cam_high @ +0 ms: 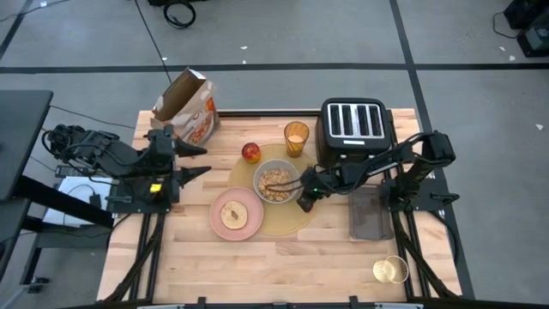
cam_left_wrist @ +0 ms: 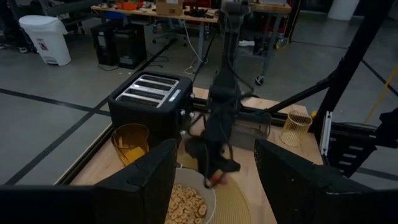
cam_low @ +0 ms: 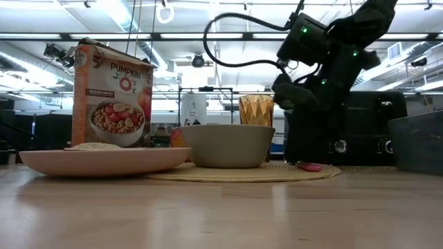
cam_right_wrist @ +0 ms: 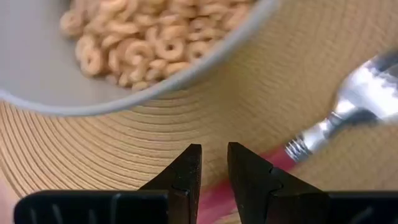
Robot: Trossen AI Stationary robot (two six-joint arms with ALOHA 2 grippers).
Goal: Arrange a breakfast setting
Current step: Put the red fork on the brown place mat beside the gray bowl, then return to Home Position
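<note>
Overhead cam & table-level cam both catch bowl (cam_high: 276, 181).

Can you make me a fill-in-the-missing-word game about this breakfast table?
1. The grey bowl is full of ____.
2. The bowl sits on the round tan ____.
3. The right gripper is down at the red-handled ____, right beside the bowl.
4. The amber glass stands next to the black ____.

Missing words: cereal; placemat; fork; toaster
</note>
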